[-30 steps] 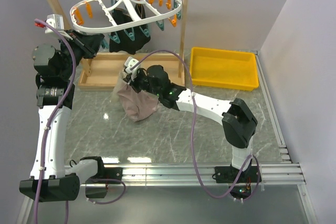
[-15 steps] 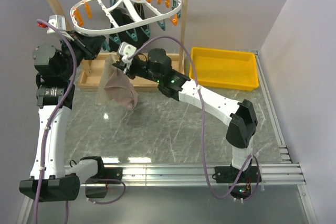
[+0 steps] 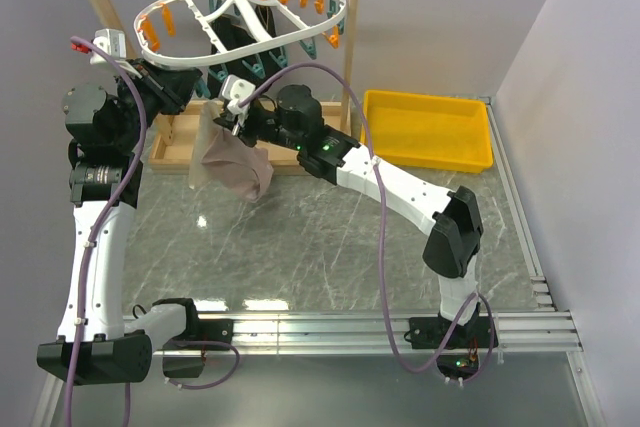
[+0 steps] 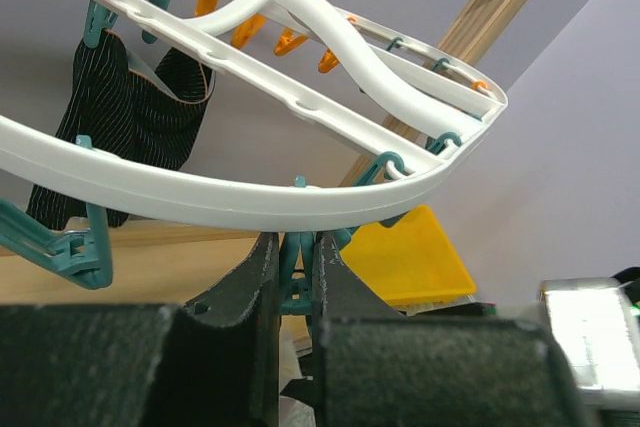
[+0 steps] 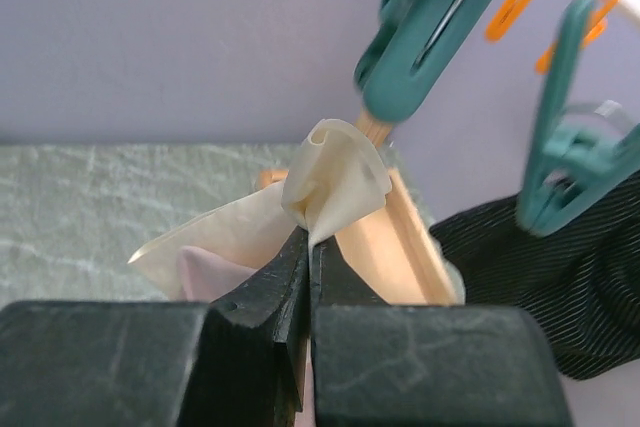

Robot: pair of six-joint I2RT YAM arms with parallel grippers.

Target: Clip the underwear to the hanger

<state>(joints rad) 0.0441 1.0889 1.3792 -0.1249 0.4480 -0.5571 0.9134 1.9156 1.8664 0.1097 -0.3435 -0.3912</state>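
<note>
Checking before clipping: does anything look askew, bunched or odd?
The beige waistband of the dusty-pink fabric underwear is curled into a bunch above the right gripper, just under a teal plastic clothespin.

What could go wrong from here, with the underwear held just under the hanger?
The right fingers pinch only a small fold of the underwear, which may slip out. That fold sits just below the teal clothespin, not in it, so the clip could close on nothing. The hanger is held by the left gripper at one clothespin but may still swing.
</note>
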